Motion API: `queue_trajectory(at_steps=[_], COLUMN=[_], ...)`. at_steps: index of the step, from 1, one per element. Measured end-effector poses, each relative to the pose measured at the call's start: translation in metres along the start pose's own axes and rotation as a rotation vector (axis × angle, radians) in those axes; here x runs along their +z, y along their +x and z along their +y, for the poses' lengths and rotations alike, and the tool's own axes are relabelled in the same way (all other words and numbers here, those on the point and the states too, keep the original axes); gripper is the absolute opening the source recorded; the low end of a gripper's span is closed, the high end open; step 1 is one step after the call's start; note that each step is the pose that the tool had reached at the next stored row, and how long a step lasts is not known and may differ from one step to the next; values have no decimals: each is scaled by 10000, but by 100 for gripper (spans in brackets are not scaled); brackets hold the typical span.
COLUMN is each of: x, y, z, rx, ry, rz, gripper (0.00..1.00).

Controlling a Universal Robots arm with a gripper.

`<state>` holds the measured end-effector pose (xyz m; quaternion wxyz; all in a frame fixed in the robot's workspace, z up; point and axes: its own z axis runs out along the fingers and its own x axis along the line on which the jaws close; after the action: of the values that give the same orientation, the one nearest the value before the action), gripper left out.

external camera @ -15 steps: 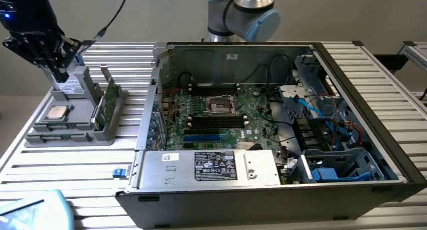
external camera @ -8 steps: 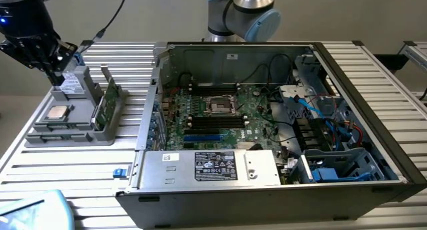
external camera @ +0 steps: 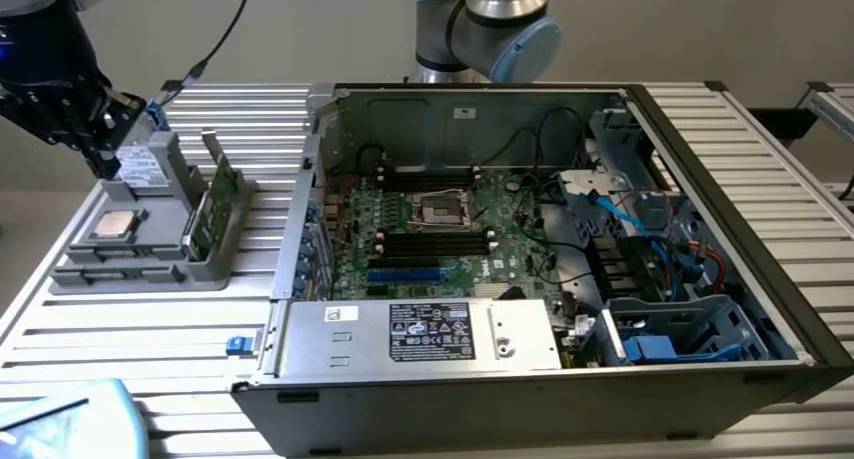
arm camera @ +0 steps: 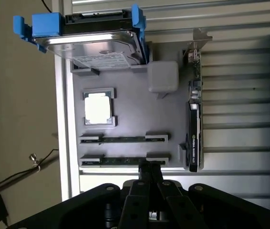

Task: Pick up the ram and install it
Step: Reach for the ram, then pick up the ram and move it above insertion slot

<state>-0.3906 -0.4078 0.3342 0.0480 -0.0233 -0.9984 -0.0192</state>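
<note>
While parked on the grey parts tray, itself on the slatted bench: two sticks of ram, long, narrow, green, each set on edge between a pair of end brackets. Nearer stick along the tray's edge closest to the fingers; second stick one row further in.

Handling, by estimate: light; stiff yet thin; fragile if bent or twisted, with chips and edge contacts best left untouched. Best taken across the thickness, on the two flat faces near mid-length, and lifted straight out of the brackets. Slight risk of tilting if pinched off-centre.

Also on the tray: processor chip in a square frame beyond the second stick; hard drive in a blue caddy at the tray's far end; small grey block beside the drive; graphics card upright along one long side. Off that side of the tray, well apart: open computer case with motherboard.

Fingers: black, drawn together to a point, no gap between the tips, nothing visibly clamped. Tips in line with one end of the nearer stick in the wrist view; not in contact with it. In the exterior view, fingers judged raised above the tray rather than down in a cradle.
</note>
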Motion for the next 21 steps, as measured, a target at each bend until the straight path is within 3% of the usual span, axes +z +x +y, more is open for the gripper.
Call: queue_trajectory(at_steps=[14, 21], x=[119, 122], y=[219, 229], z=[-74, -77], rx=[-93, -97], ry=[10, 10], rz=[7, 6], gripper=[13, 13])
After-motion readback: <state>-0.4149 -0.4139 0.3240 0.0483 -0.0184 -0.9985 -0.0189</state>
